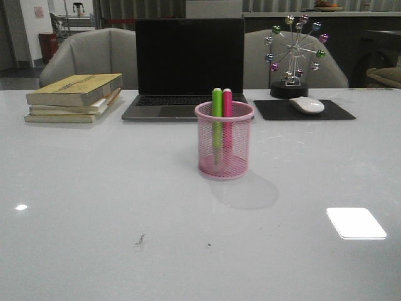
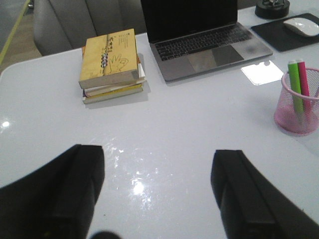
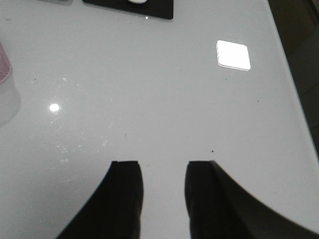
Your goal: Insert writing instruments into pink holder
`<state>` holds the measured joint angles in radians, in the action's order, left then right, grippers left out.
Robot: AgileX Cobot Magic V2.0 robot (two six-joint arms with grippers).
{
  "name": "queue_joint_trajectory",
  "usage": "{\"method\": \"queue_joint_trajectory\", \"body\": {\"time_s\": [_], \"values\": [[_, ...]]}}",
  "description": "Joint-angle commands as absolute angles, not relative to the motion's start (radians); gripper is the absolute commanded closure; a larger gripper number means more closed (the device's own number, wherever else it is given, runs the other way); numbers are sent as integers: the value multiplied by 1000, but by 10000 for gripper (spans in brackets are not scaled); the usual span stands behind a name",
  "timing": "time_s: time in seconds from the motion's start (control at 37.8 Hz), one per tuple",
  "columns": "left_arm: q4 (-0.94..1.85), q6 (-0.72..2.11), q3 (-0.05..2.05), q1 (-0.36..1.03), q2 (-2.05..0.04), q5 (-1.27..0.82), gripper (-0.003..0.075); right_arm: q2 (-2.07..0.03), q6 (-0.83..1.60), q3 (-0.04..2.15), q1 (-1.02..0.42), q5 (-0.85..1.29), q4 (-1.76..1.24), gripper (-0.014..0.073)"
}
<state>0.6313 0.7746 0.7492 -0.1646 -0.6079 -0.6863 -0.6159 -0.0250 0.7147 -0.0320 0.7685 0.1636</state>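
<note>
Standing upright in the round pink wire-mesh holder [image 1: 223,141] mid-tabletop, the lime green marker [image 1: 217,116] and bright pink marker [image 1: 227,116] look light, rigid and smooth, best pinched at their exposed tops. Left gripper [image 2: 158,191] and right gripper [image 3: 162,191] hover spread, empty.

Pink wire-mesh holder [image 1: 223,141], glossy white table [image 1: 94,207], smooth plastic markers [image 1: 222,110], matt black mouse pad [image 1: 304,110]

Pink holder [image 1: 223,140] stands at frame center on the table [image 1: 94,207]; green marker [image 1: 217,116] and pink marker [image 1: 227,117] upright inside, side by side.
</note>
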Motion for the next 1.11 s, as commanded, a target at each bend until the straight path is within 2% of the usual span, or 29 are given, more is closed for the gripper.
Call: {"method": "queue_joint_trajectory", "body": {"time_s": [0.0, 0.26, 0.34, 0.48, 0.61, 1.09], "values": [[688, 764, 775, -168, -605, -584, 210, -614, -18, 741, -26, 696, 189, 239], [713, 764, 775, -168, -605, -580, 210, -614, -18, 741, -26, 696, 189, 246], [713, 764, 775, -168, -605, -580, 210, -614, -18, 741, -26, 696, 188, 304], [713, 764, 775, -168, -605, -580, 210, -614, -18, 741, -26, 696, 170, 466], [713, 764, 775, -168, -605, -580, 210, -614, -18, 741, -26, 696, 124, 575], [713, 764, 775, -168, -605, -580, 210, -614, -18, 741, -26, 699, 92, 572]]}}
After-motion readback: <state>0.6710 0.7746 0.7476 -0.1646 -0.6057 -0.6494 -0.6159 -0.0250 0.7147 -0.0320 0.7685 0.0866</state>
